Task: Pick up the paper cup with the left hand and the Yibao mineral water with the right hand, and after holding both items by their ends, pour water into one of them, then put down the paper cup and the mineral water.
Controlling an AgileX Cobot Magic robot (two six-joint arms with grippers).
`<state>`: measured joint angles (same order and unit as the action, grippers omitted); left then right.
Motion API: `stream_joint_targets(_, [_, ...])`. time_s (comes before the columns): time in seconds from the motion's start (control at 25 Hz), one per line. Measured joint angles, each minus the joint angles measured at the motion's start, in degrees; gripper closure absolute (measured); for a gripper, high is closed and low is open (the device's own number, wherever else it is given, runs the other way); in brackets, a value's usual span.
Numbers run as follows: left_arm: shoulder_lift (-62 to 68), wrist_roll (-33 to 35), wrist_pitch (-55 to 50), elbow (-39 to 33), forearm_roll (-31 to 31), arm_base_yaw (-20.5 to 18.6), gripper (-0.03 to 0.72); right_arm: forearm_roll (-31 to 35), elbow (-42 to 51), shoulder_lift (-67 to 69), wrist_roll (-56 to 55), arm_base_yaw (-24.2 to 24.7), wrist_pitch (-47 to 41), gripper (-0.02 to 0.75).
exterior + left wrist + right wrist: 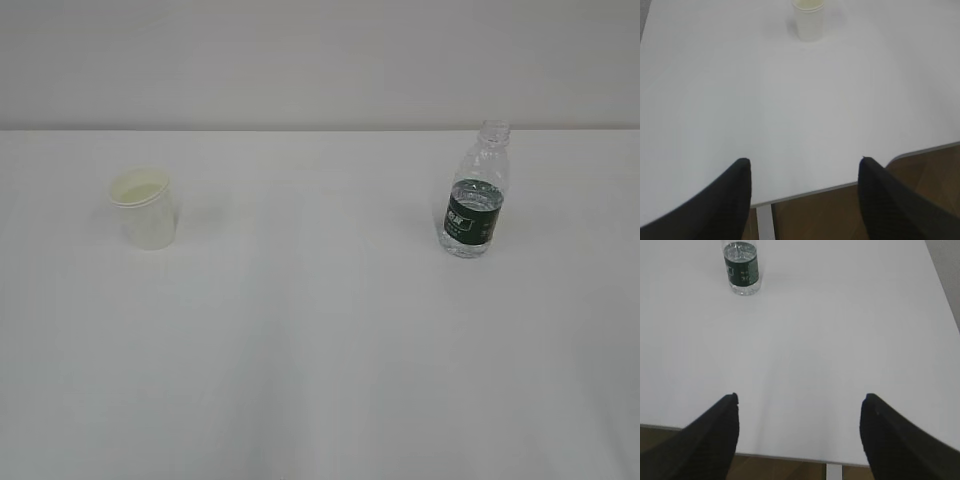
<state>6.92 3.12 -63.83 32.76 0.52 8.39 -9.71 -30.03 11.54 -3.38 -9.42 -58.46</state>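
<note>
The white paper cup (146,208) stands upright on the left of the white table; it also shows at the top of the left wrist view (808,20). The capless Yibao mineral water bottle (474,192) with its dark green label stands upright on the right, and at the top left of the right wrist view (741,267). My left gripper (804,165) is open and empty over the table's near edge, far short of the cup. My right gripper (800,400) is open and empty over the near edge, far short of the bottle. Neither gripper shows in the exterior view.
The white table (320,350) fills the exterior view, with a pale wall behind. Its near edge (840,186) and the brown floor below show in both wrist views. The table's right edge (942,290) runs along the right wrist view.
</note>
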Motion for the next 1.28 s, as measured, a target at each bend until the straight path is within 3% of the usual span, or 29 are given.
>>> stream_joint_targets(0.48, [0.0,0.0,1.47,-2.34,1.8,0.0,0.225,1.49,-0.11,0.0,0.0,0.0,-6.94,0.167])
stream_joint_targets(1.28, [0.0,0.0,1.36,-3.06,1.9,0.0,0.262,2.73,0.92,0.0,0.0,0.0,-6.9,0.167])
